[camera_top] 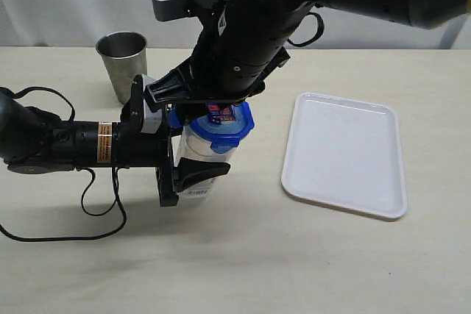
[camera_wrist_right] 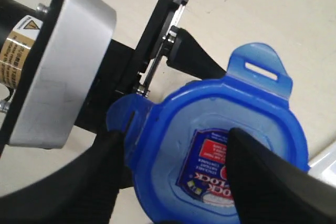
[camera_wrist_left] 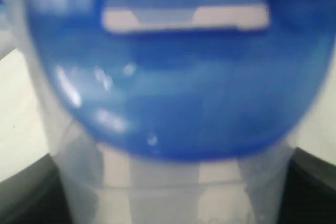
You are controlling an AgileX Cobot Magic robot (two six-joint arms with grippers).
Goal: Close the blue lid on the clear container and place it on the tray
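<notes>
The clear container is held upright above the table left of centre. My left gripper comes in from the left and is shut on its sides. In the left wrist view the container fills the space between the dark fingers. The blue lid sits on top of the container, and its flap sticks outward. My right gripper hangs over the lid from above and is open. One of its fingers lies over the red-and-white sticker, the other beside the lid's edge. The white tray lies to the right, holding nothing.
A steel cup stands at the back left, behind the left gripper. A black cable loops on the table under the left arm. A white curtain closes off the back.
</notes>
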